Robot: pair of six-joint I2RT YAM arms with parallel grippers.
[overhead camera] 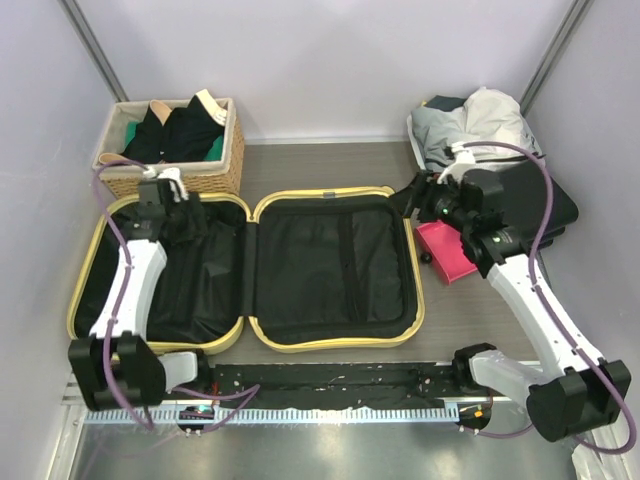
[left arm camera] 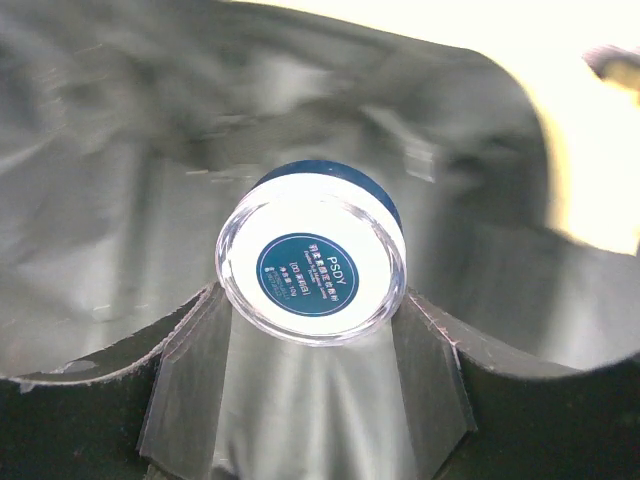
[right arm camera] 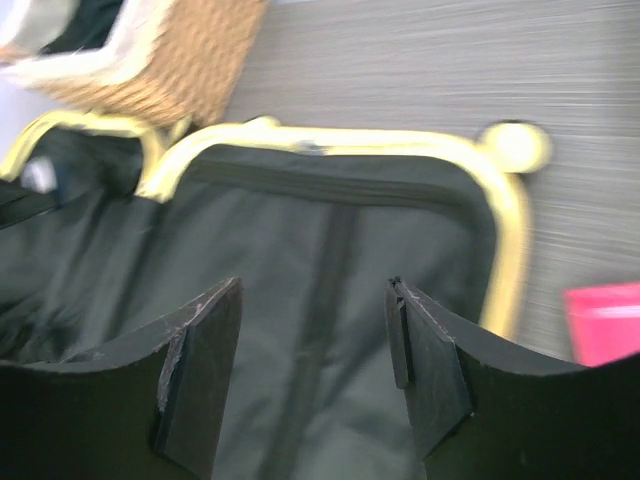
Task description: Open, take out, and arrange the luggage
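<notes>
The luggage lay opened flat on the table, its 2 yellow-rimmed halves side by side and their black lining facing up. It spread out below both pincers.

The left pincer hung over the far part of the left half. Its jaws stood partly apart and were closed on a small round jar with a clear rim and a dark blue label. The jar sat right at the tips, with 1 fingertip pressed against either side of it. Wrinkled black lining filled the space beyond the jar.

The right pincer hovered at the far right corner of the right half. Its jaws were spread wide and held nothing, with only lining showing between its fingers. A wicker basket stood just beyond the left pincer. A pink item lay on the table just to the outer side of the right pincer.
</notes>
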